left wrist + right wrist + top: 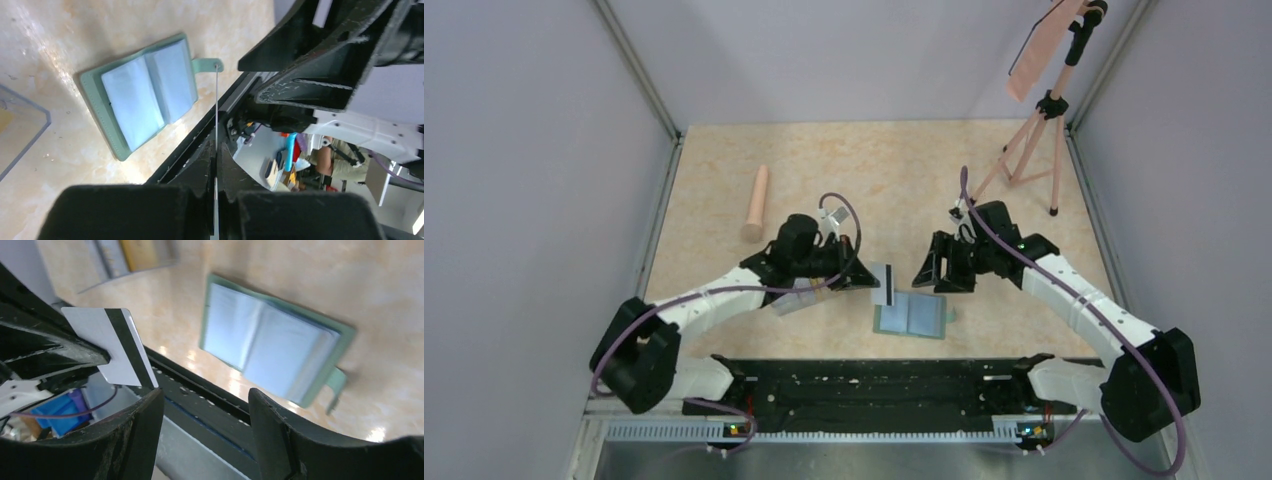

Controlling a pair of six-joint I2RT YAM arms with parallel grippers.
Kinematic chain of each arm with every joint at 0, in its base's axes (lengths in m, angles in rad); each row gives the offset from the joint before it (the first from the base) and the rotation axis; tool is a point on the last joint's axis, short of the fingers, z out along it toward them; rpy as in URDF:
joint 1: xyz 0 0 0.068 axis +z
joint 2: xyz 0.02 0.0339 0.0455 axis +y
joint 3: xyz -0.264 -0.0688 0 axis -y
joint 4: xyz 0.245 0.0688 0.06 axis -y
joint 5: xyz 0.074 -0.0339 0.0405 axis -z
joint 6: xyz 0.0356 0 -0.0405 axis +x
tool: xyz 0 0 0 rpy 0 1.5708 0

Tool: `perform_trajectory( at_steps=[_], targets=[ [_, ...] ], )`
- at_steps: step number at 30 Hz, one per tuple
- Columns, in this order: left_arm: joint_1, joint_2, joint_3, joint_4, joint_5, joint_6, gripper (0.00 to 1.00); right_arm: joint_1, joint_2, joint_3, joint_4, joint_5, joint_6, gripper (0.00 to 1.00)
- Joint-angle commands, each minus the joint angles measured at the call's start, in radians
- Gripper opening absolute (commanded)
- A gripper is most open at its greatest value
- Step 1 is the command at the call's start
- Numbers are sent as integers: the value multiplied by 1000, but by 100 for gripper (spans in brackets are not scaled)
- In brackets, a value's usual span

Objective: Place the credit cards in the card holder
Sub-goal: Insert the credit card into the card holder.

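Beige tabletop point(874, 160); left fingers point(197, 167) pinch card point(112, 347), long axis across fingers; right fingers point(280, 435) wide.

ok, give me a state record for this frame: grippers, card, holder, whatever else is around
left gripper: shut on card
card: white with a black stripe, held in the air, not in a pocket yet
right gripper: open, empty, above the holder
card holder: lying open, pale blue pocket pages up, snap tab sticking out at one side
card vs holder: apart, card over the holder's top-left corner in the top view
clear box: under the left arm, something yellow-orange inside
far side: pink cylinder, tripod
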Motion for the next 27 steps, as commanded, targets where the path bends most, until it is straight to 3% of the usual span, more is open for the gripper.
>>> perform_trajectory(
  at_steps=[1, 13, 27],
  targets=[
    [-82, 141, 105, -51, -63, 78, 0, -15, -56, -41, -116, 151, -52, 63],
    [-192, 407, 157, -19, -161, 61, 0, -42, -59, -189, -119, 234, -51, 60],
    [-203, 418, 183, 11, -175, 37, 0, -45, -19, -210, -57, 248, -29, 58]
  ],
)
